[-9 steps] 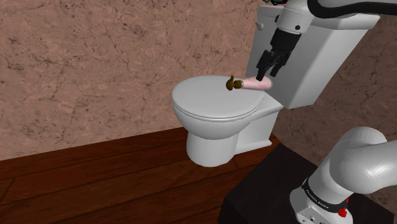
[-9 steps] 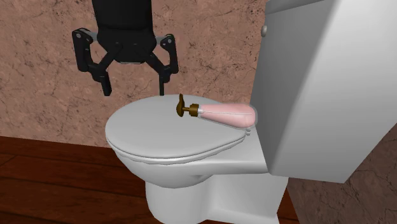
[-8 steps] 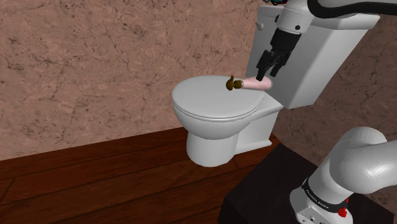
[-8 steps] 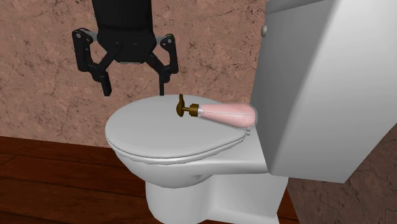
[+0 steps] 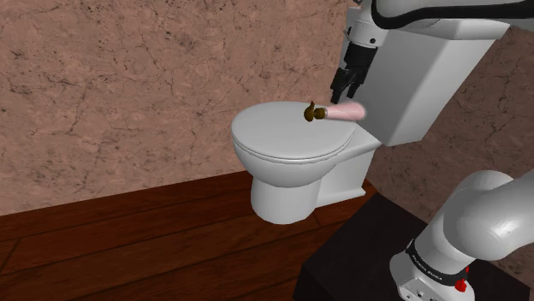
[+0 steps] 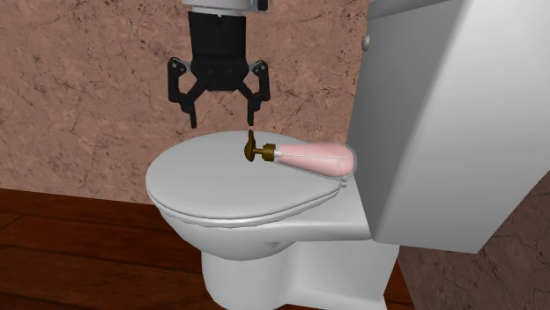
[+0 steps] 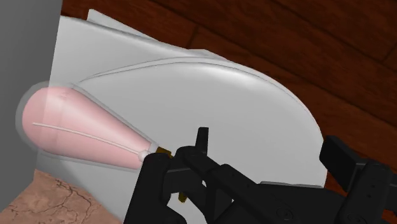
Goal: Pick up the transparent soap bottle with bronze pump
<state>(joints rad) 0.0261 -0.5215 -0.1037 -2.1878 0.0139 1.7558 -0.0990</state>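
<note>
Wall [image 5: 128, 77] brown and mottled, wood floor [image 5: 128, 248] below it. White toilet [image 5: 291, 184] sits centre of the shoulder view, its tank [image 5: 428, 77] at upper right. Dark stand [image 5: 359, 265] is at lower right. Arm [image 5: 411, 13] enters along the top edge, right side.

Closed lid [image 6: 207, 189] carries the soap bottle [image 6: 313, 160], which lies on its side at the back of the lid. It has a clear shell with pink fill, and its base is touching or just beside the tank; can't tell which. Bronze pump [image 6: 254, 150] points toward the lid's middle.

Jaws are spread wide and empty. They hang above the pump end, upper middle of the second exterior view, apart from the bottle.

Step in hand, my read: line up, then descend. To do it well:
- Shift toward the tank so the fingers straddle the fat body, not the thin pump neck.
- Close across the bottle's short width; finger alignment isn't clear from these views, so check the wrist turn first.
- Come straight down, stop short of the lid, then squeeze.

The round body may roll, and the tank close by leaves little room.
</note>
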